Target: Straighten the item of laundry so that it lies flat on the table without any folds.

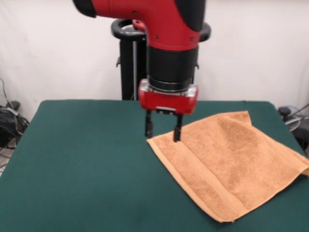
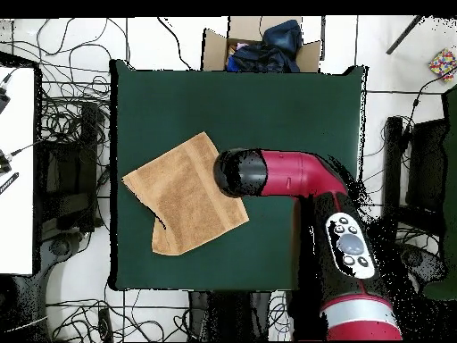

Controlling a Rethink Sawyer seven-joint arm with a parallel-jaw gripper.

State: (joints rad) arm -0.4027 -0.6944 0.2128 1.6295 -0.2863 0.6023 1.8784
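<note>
Green table (image 1: 87,164), open end effector (image 1: 163,129) over towel (image 1: 231,164)

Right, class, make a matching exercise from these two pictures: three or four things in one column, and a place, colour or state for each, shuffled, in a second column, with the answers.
Things
1. towel
2. table
3. gripper
4. cardboard box

Descriptions
A. dark green top
B. open, at the towel's corner
C. orange-tan, one corner folded over
D. on the floor past the table's edge, clothes inside

Pairs: 1-C, 2-A, 3-B, 4-D
</note>
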